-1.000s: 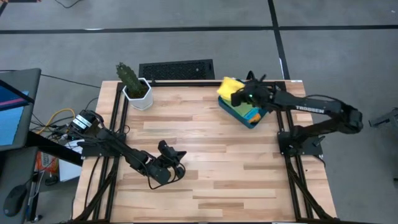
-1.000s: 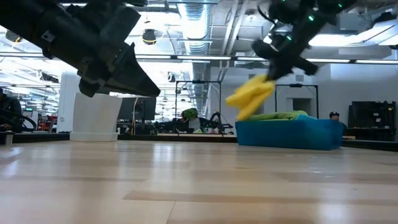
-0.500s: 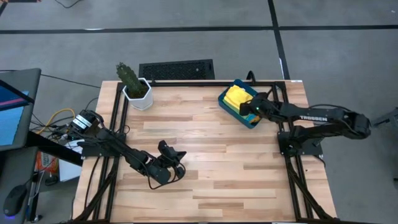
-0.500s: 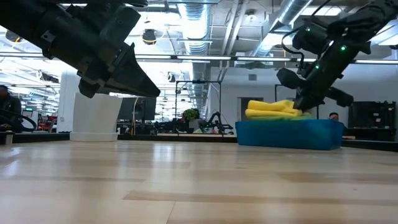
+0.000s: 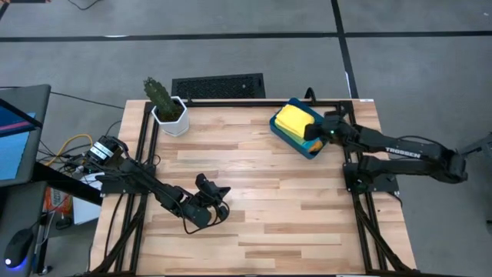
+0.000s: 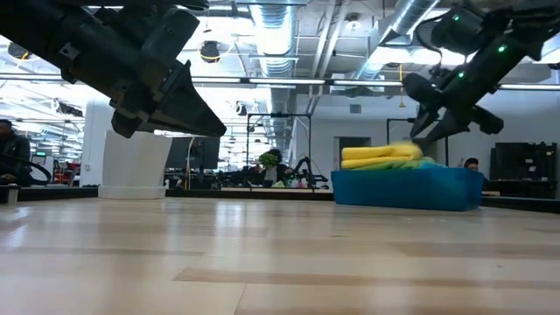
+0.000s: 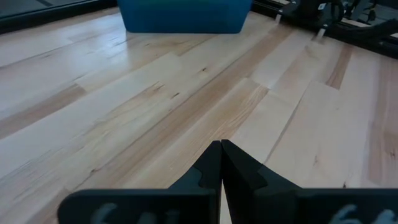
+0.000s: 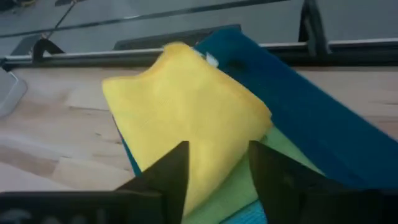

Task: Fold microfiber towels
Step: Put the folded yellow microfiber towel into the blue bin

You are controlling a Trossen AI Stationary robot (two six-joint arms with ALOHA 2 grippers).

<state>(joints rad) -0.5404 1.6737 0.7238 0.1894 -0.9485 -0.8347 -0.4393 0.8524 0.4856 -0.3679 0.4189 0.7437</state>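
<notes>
Yellow towel [image 5: 296, 121] now dropped folded in bin [image 5: 310, 147], right pincer [image 8: 216, 167] parted, empty, left pincer [image 7: 221, 163] together.

Robotics lab or open-plan industrial workspace: exposed ceiling ducts [image 6: 280, 35], strip lighting, grey concrete floor [image 5: 231, 54], butcher-block worktop [image 5: 254, 185] on black frame, loose cables [image 5: 69, 146] (beside monitor [image 5: 15, 135]), person [image 6: 10, 153] in background.

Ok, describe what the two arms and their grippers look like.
Both arms are dark, jointed links. The right arm carries white lettering; green lights glow near the right gripper. The left gripper ends in two dark, tapering fingers. Yellow and orange cables trail beside the left arm's base.
</notes>
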